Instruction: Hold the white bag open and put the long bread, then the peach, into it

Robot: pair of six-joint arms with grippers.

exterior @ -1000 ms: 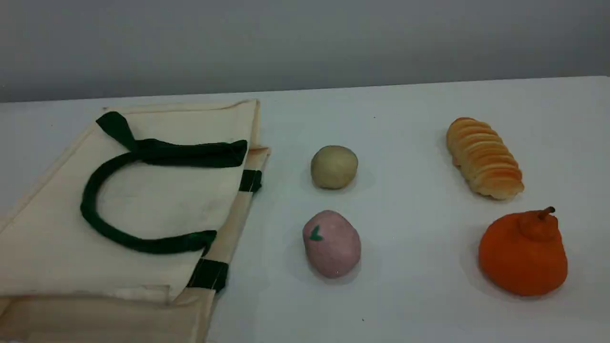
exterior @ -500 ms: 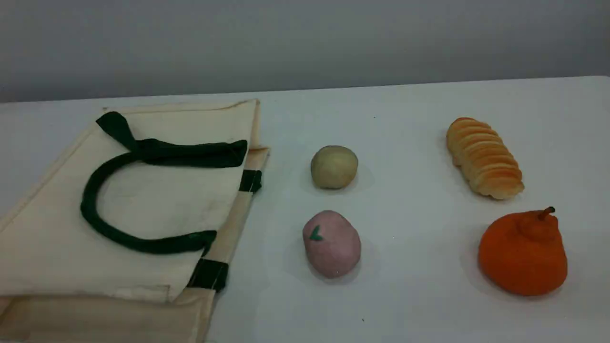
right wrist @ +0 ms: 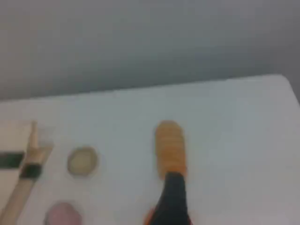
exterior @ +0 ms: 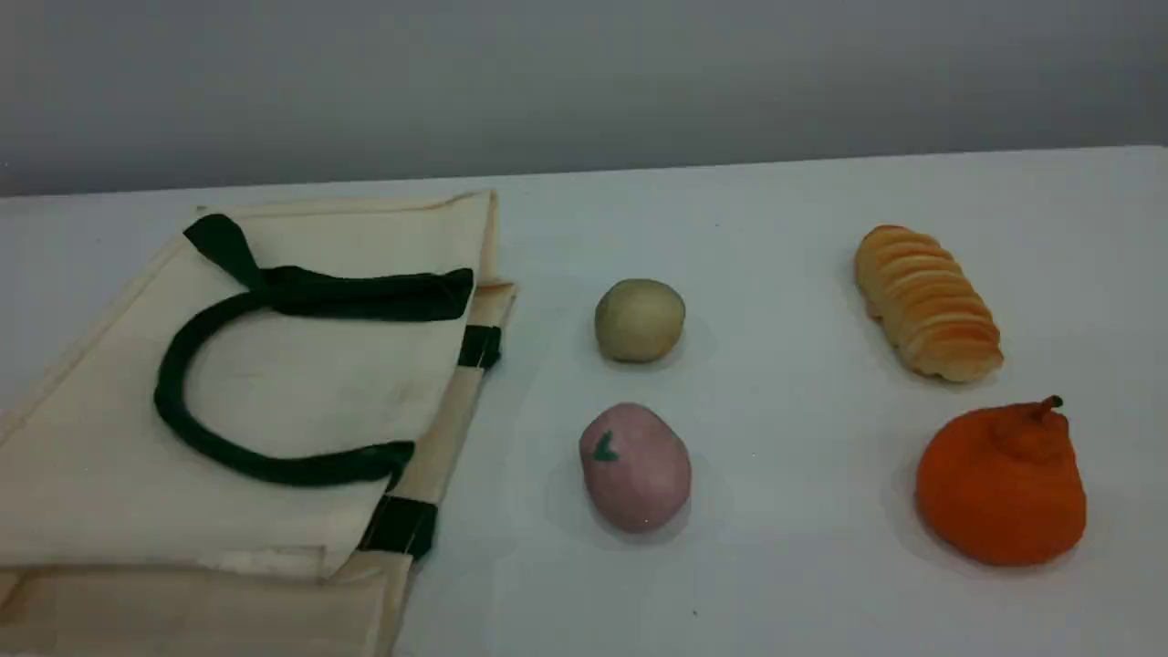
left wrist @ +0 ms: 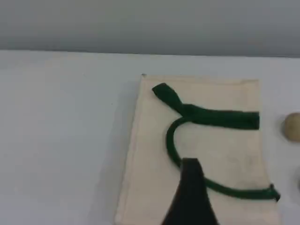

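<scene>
The white bag (exterior: 301,392) lies flat on the table's left side, its dark green handle (exterior: 173,365) looped on top and its mouth facing right. At the far right lies the long bread (exterior: 926,301). The pink peach (exterior: 636,467) rests mid-table, just right of the bag. Neither arm shows in the scene view. My left gripper (left wrist: 190,161) is held high, short of the bag (left wrist: 225,150) on the near side, one dark fingertip showing, nothing held. My right gripper (right wrist: 172,176) is held high, well short of the bread (right wrist: 169,147) on the near side, also empty. The peach (right wrist: 63,214) is at that view's bottom left.
A small round beige ball (exterior: 639,319) sits behind the peach. An orange pear-shaped fruit (exterior: 1001,484) with a stem stands in front of the bread. The table's far edge (exterior: 821,162) meets a grey wall.
</scene>
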